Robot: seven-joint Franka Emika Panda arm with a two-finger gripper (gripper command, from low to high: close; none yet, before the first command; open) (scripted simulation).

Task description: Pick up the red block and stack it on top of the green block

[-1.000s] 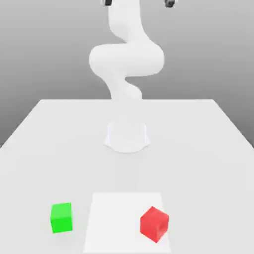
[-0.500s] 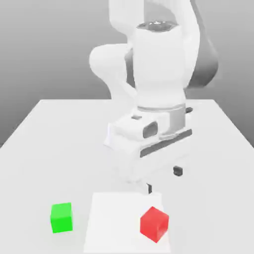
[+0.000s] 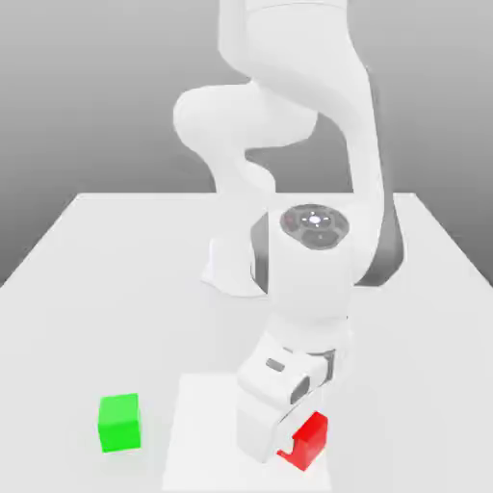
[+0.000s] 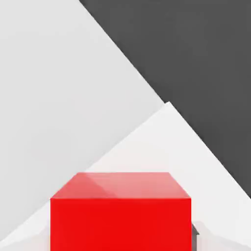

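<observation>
The pincer (image 3: 302, 441) is clenched on the red block (image 3: 309, 443), its closed grip taking the block by opposite sides. The red block is down at the white panel (image 3: 202, 433), by that panel's edge on the exterior view's right, and is set at an angle to it. The hand (image 3: 274, 400) comes down over the block and hides part of it in the exterior view, along with some of the panel behind.

The green block (image 3: 119, 423) sits on the tabletop (image 3: 67, 327), off the panel, toward the exterior view's left and well apart from the red one. Its top is bare, and nothing stands between the two blocks except a stretch of the flat panel and a strip of tabletop. The arm (image 3: 310, 279) reaches forward from its base (image 3: 231, 270), which stands farther back on the tabletop, behind both blocks.

In the hand view, the red block is close up, with a corner of the panel beyond it, and a dark grey area (image 4: 206, 63) lies past the tabletop's straight edge
</observation>
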